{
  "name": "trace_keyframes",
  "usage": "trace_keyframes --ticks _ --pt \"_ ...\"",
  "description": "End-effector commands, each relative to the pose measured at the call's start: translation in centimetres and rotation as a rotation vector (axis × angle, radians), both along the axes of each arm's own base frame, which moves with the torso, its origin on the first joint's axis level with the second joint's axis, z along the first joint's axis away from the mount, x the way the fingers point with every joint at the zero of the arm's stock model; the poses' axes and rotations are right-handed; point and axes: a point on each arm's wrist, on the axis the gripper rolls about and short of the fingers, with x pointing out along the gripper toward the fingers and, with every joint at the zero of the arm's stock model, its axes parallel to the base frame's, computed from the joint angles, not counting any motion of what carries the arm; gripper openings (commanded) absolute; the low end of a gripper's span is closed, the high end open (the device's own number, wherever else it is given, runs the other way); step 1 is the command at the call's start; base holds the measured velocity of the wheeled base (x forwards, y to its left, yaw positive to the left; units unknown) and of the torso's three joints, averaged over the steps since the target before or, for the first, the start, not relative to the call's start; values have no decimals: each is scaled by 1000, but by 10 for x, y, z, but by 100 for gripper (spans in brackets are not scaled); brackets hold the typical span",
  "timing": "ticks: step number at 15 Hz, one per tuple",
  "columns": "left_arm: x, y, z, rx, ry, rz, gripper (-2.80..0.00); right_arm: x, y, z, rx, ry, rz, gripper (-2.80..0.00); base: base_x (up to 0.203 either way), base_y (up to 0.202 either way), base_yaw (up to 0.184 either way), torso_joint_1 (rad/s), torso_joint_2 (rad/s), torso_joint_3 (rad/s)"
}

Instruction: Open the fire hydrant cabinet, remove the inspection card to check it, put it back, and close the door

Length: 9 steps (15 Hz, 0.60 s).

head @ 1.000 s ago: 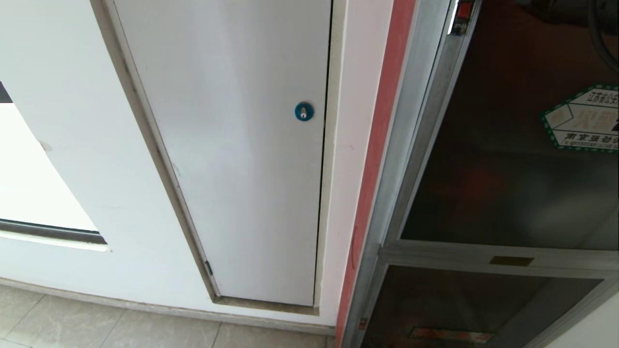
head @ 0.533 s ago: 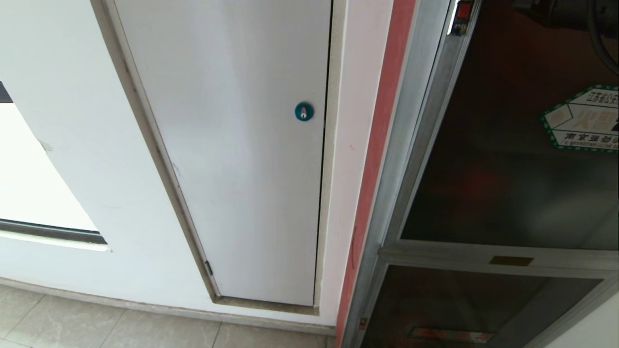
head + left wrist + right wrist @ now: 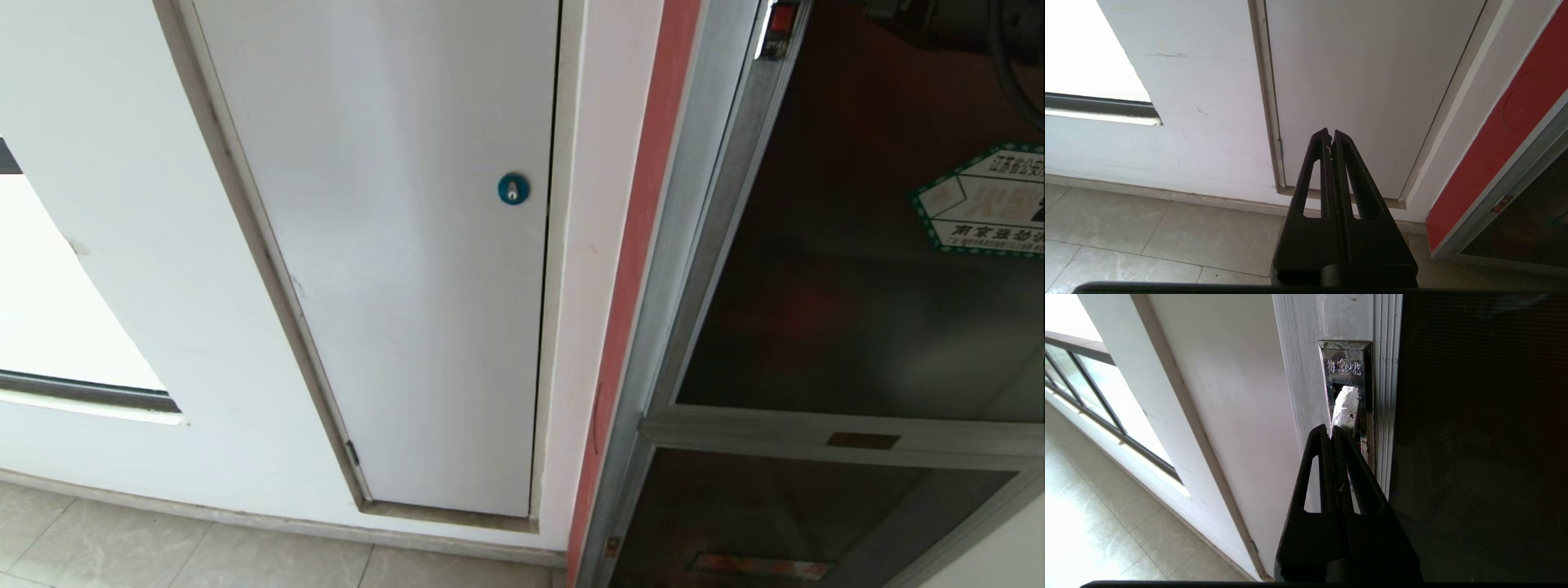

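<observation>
The fire hydrant cabinet (image 3: 694, 229) fills the right of the head view, silver-framed with a red strip beside it. Its dark glass door (image 3: 849, 269) bears a green-bordered hexagonal sticker (image 3: 984, 200) and looks closed. In the right wrist view my right gripper (image 3: 1332, 430) is shut and empty. Its tips sit at the lower end of a recessed metal latch plate (image 3: 1346, 367) in the door's silver frame, just under a pale latch tongue (image 3: 1346, 406). The door glass (image 3: 1478, 437) lies beside it. My left gripper (image 3: 1330, 132) is shut and empty, well above the floor. The inspection card is hidden.
Left of the cabinet stands a plain white panel door (image 3: 408, 286) with a round blue lock (image 3: 513, 189). Further left is a window (image 3: 57, 327). Grey floor tiles (image 3: 163, 555) run along the wall's foot. A smaller dark glass panel (image 3: 784, 514) sits below the door.
</observation>
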Motion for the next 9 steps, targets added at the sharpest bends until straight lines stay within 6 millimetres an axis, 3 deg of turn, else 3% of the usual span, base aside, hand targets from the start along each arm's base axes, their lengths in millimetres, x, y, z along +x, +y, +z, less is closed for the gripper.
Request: trace_keyframes --ticks 1,9 --pt "0 0 0 0 1 0 -280 3 -1 -2 -2 9 -5 -280 0 0 0 0 0 0" --pt "0 0 0 0 1 0 -280 9 -3 -6 -5 19 -18 -280 0 0 0 0 0 0"
